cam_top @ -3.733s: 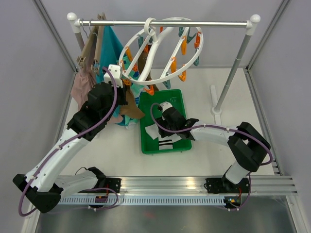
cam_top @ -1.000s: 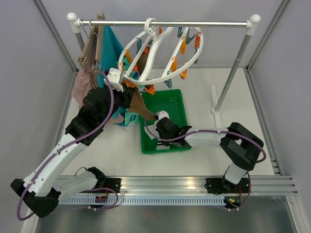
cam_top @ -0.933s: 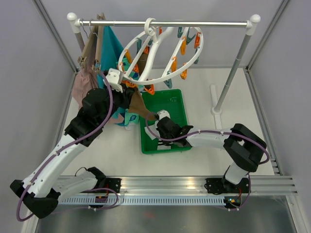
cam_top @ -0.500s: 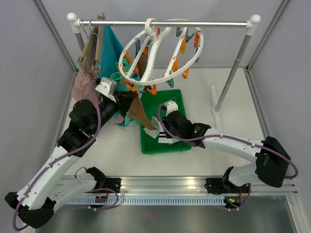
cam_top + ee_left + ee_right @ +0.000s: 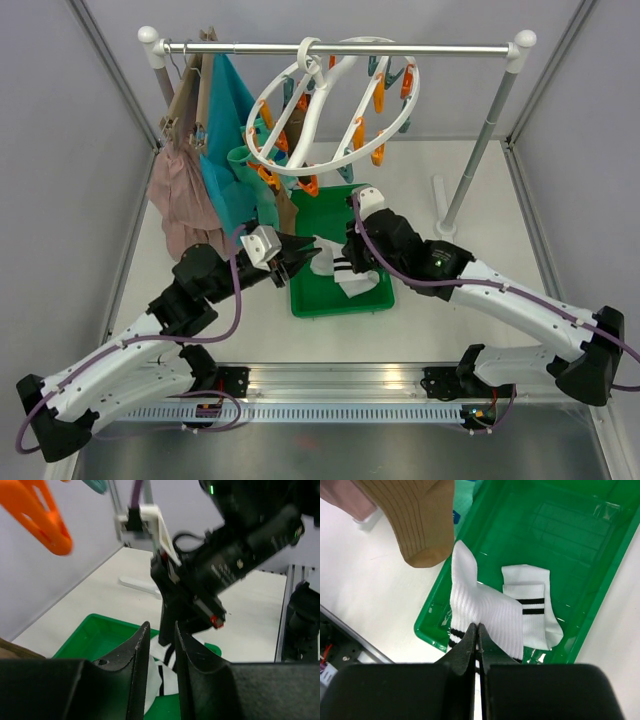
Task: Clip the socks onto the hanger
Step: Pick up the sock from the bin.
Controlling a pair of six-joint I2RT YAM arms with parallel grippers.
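The white ring hanger (image 5: 322, 95) with orange and teal pegs hangs from the rail. A brown sock (image 5: 287, 208) dangles from it; its toe (image 5: 422, 525) shows in the right wrist view. My right gripper (image 5: 349, 261) (image 5: 477, 636) is shut on a white sock with black cuff stripes (image 5: 485, 611), lifted above the green tray (image 5: 318, 300). A second white striped sock (image 5: 532, 607) lies in the tray (image 5: 600, 565). My left gripper (image 5: 305, 256) (image 5: 161, 626) points at the right gripper from the left, narrowly open with nothing between its fingers. An orange peg (image 5: 42, 517) hangs above it.
A large teal garment (image 5: 228, 150) and a pink-beige garment (image 5: 180, 200) hang on slim hangers at the rail's left end. The rail (image 5: 430, 47) rests on a slanted post (image 5: 480, 140) at the right. Grey walls close in both sides.
My left arm moved away from the hanger, leaving the brown sock hanging there, and now points at the tray. My right gripper lifted a white sock out of the tray.
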